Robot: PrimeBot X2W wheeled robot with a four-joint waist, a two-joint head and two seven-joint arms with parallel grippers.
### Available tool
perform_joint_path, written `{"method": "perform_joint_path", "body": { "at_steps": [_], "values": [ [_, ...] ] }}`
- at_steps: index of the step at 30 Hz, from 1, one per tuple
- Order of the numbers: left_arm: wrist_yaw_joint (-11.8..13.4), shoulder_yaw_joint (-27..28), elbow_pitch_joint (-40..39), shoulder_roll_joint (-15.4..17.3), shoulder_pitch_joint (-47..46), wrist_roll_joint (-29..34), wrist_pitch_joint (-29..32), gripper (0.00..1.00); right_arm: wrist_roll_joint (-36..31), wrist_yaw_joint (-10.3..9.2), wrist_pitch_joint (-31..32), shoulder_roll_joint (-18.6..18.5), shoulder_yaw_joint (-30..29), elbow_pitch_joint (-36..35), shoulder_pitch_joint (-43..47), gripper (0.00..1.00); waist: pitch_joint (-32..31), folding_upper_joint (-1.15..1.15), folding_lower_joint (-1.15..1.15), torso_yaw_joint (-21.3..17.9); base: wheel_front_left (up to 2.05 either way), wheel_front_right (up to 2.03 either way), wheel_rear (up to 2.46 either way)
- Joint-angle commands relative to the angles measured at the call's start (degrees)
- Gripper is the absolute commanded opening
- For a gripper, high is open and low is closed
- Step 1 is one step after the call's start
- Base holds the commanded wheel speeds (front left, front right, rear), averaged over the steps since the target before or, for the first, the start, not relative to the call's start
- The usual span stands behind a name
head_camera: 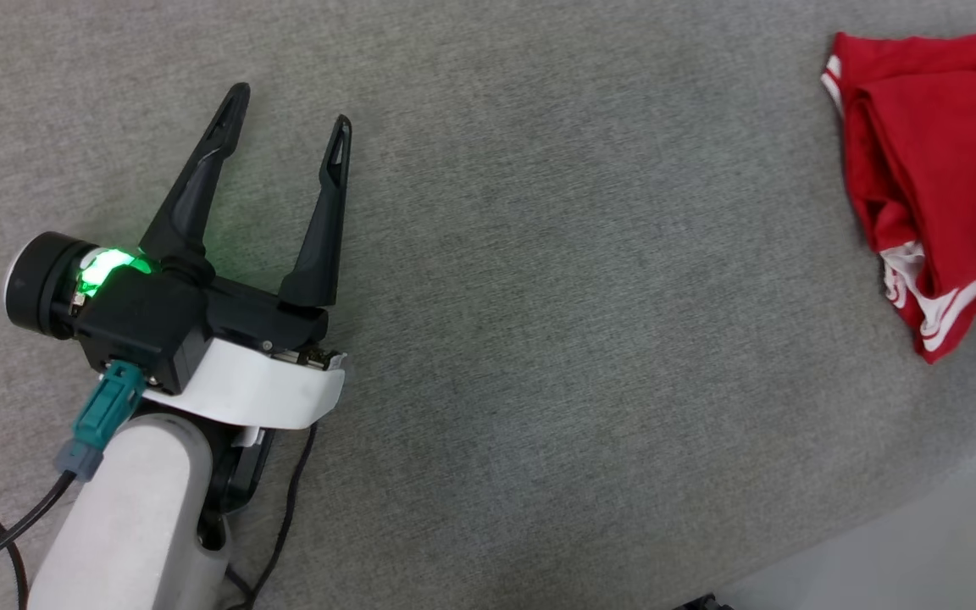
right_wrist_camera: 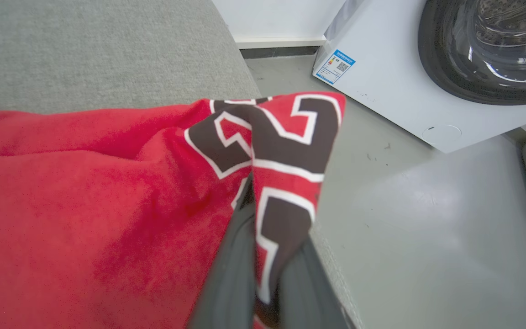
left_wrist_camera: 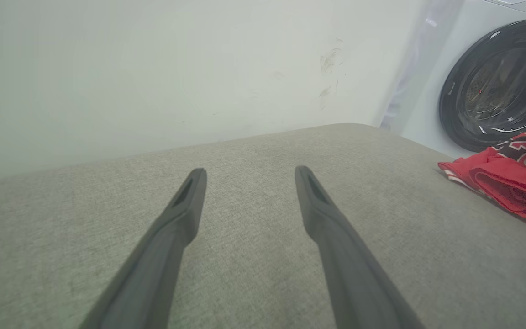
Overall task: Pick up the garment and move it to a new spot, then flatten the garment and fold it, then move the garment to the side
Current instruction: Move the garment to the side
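In the head view the garment [head_camera: 928,169] lies bunched at 2 o'clock, close to the right edge of the grey surface [head_camera: 539,339]. My worry is that a careless pull drags it over that edge, because part of it runs out of frame and I cannot watch it. The left tool [head_camera: 290,106] sits at 9 o'clock, well apart from the cloth, its jaws spread wide and holding nothing. In the left wrist view the risk is idleness. The left tool [left_wrist_camera: 249,171] points at bare surface and the wall [left_wrist_camera: 153,68], while the garment [left_wrist_camera: 509,183] is far off at 3 o'clock below the washing machine [left_wrist_camera: 427,123]. A one-handed lift could therefore leave the heap hanging twisted. Its fingers touch nothing I can see. In the right wrist view the right tool [right_wrist_camera: 272,237] rises from 6 o'clock, clamped tight on a fold of the garment [right_wrist_camera: 85,192] with black, white-outlined lettering. The red bulk spreads from 9 to 7 o'clock. The pinch looks narrow and near a fold's edge, so I judge it could slip under the shirt's weight. The floor [right_wrist_camera: 427,205] and washing machine [right_wrist_camera: 381,91] wait at 3 and 1 o'clock, just past the surface edge, so a dropped shirt would likely land off the surface.
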Motion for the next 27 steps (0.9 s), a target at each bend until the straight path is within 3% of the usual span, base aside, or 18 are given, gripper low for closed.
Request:
{"method": "perform_joint_path", "body": {
  "at_steps": [1,2,6,13,20,27],
  "values": [
    [0.03,-0.09,-0.27,0.08,-0.65,0.17,-0.04,1.0,-2.02,-0.06,-1.6,0.9,-2.32,2.22,-0.92,0.35,0.53,0.0,-0.01,0.67,0.0,0.0,0.0],
    [0.18,-0.17,-0.15,0.18,-0.63,0.37,0.04,1.0,-3.36,-0.06,-2.54,1.17,-3.98,3.49,-0.99,1.0,0.48,0.0,-0.01,0.83,0.0,0.0,0.0],
    [0.62,-0.07,0.63,0.31,-0.03,0.53,-0.61,1.0,-8.16,-0.06,-6.06,1.7,-10.17,6.89,-0.96,1.0,-1.02,0.0,-0.01,1.27,0.0,0.0,0.0],
    [1.44,-0.16,3.61,-1.26,2.58,-1.02,-3.28,1.0,-11.32,-0.06,-10.05,2.15,-14.24,7.19,2.29,1.0,-7.27,0.0,-0.01,1.91,0.0,0.0,0.0],
    [3.38,0.62,8.33,-3.66,8.33,-3.7,-6.09,1.0,-9.52,-0.06,-12.02,4.8,-10.72,1.62,10.37,1.0,-17.36,0.0,-0.01,3.46,0.0,0.0,0.0],
    [5.47,1.98,12.04,-5.83,15.88,-7.01,-7.28,1.0,-4.63,-0.06,-8.97,10.35,-5.55,-12.04,24.99,1.0,-25.85,0.0,-0.01,6.65,0.0,0.0,0.0]
  ]
}}
